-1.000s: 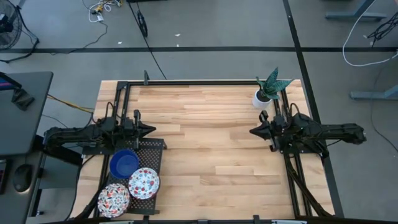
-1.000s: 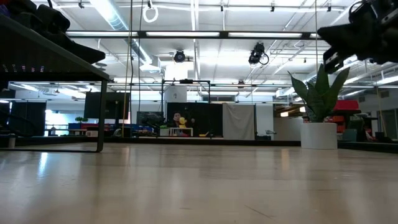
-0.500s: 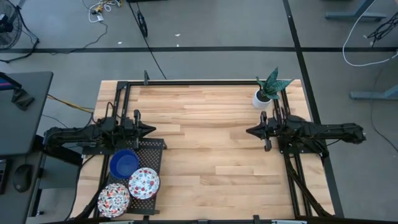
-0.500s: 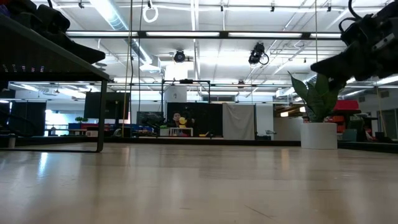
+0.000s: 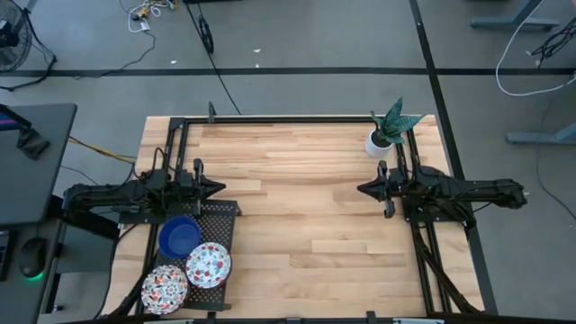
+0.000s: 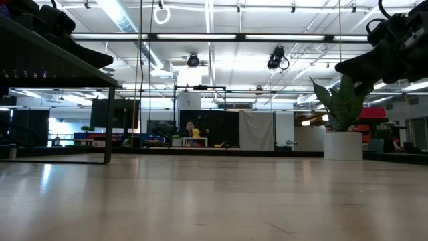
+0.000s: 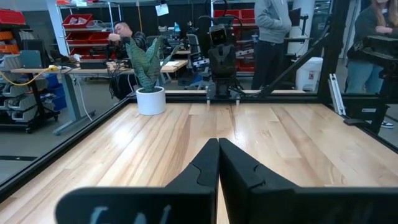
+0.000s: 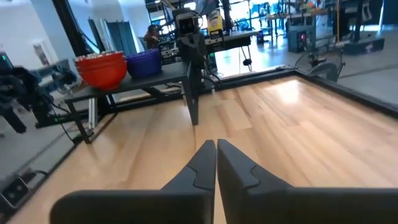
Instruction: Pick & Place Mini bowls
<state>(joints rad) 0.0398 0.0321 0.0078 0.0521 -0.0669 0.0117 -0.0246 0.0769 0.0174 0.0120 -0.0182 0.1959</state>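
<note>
Three mini bowls sit on a black rack at the tabletop's near-left corner.
One cobalt blue bowl (image 5: 180, 236) and two floral bowls (image 5: 208, 265) (image 5: 165, 288) touch. The left gripper (image 5: 219, 188) and right gripper (image 5: 363, 190) hover with jaws together over the pale wood tabletop (image 5: 306, 207); a potted plant (image 5: 387, 130) stands at its far-right corner.

two matte black arms, each hand (image 7: 218, 163) ending in angular, wedge-shaped fingers (image 8: 239, 168).

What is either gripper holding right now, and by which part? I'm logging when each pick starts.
Nothing. The left gripper and right gripper are both shut on nothing above bare table; the mini bowls sit untouched.
</note>
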